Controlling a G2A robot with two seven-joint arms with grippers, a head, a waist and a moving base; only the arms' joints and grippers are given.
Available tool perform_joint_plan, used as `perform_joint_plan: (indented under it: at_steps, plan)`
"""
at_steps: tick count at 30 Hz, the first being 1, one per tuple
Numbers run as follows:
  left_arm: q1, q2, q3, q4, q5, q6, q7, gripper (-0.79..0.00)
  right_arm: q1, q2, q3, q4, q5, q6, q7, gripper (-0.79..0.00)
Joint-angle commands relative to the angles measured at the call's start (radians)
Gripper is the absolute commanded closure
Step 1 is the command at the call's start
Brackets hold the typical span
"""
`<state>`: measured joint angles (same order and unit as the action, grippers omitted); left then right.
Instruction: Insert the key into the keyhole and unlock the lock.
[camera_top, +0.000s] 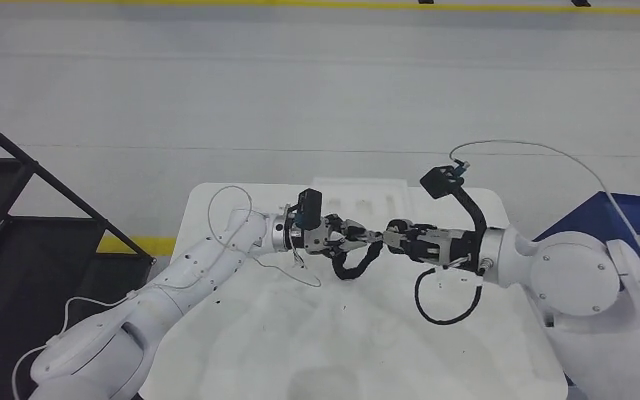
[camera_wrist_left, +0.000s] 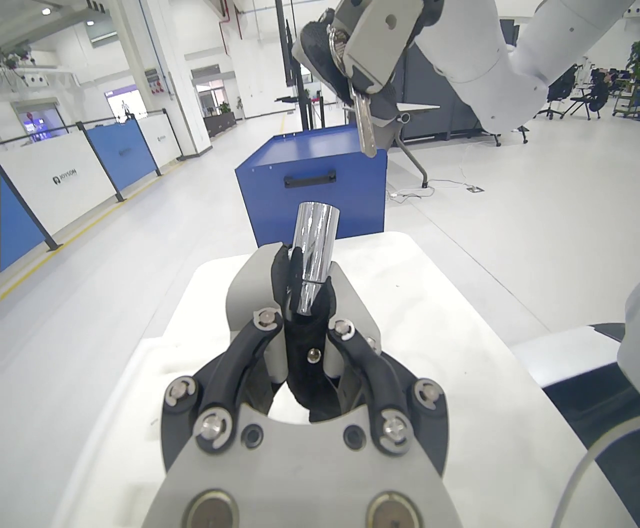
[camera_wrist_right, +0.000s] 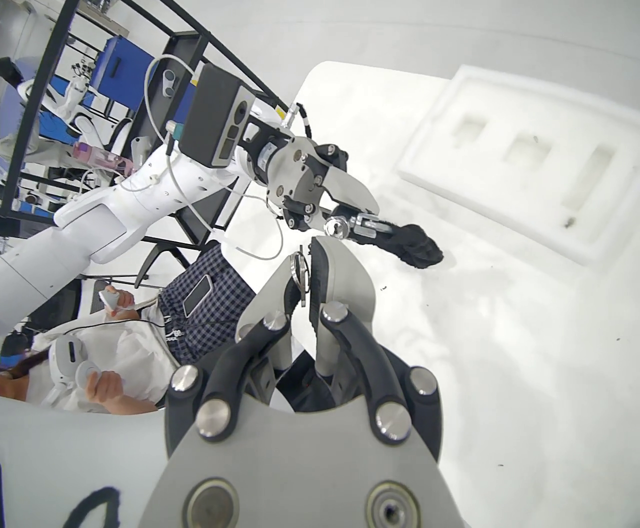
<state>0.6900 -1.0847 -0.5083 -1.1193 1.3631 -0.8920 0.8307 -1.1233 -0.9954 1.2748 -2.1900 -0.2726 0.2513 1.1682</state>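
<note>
Your left hand (camera_wrist_left: 300, 282) is clamped on the chrome lock (camera_wrist_left: 316, 240) above the table (camera_top: 300, 340), while your right hand (camera_wrist_right: 305, 262) pinches the key (camera_wrist_left: 365, 125), its tip near the lock but not touching it.

The top camera is looking down at the table (camera_top: 300, 330) from well above it. The wrist cameras are sitting close behind the left gripper (camera_wrist_left: 302, 270) and right gripper (camera_wrist_right: 306, 260), facing each other over the table's middle, each taking in the other's gripper.
</note>
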Motion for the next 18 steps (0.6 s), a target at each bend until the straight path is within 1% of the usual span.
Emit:
perform_joint_plan:
  at_steps: [1, 6, 10, 18]
  plan:
    - [0.006, -0.009, -0.003, 0.025, 0.009, 0.043, 0.042, 0.0, 0.011, 0.001, -0.019, -0.027, -0.082, 0.03, -0.014, 0.0]
    - [0.005, -0.03, 0.001, 0.061, 0.048, 0.094, 0.14, 0.0, 0.024, 0.004, -0.055, -0.085, -0.205, 0.092, -0.007, 0.0]
    - [0.001, -0.045, 0.009, 0.092, 0.083, 0.103, 0.201, 0.0, 0.031, 0.005, -0.072, -0.101, -0.247, 0.116, 0.004, 0.0]
    - [-0.006, -0.068, 0.024, 0.126, 0.102, 0.124, 0.221, 0.0, 0.043, 0.004, -0.094, -0.092, -0.279, 0.127, 0.011, 0.0]
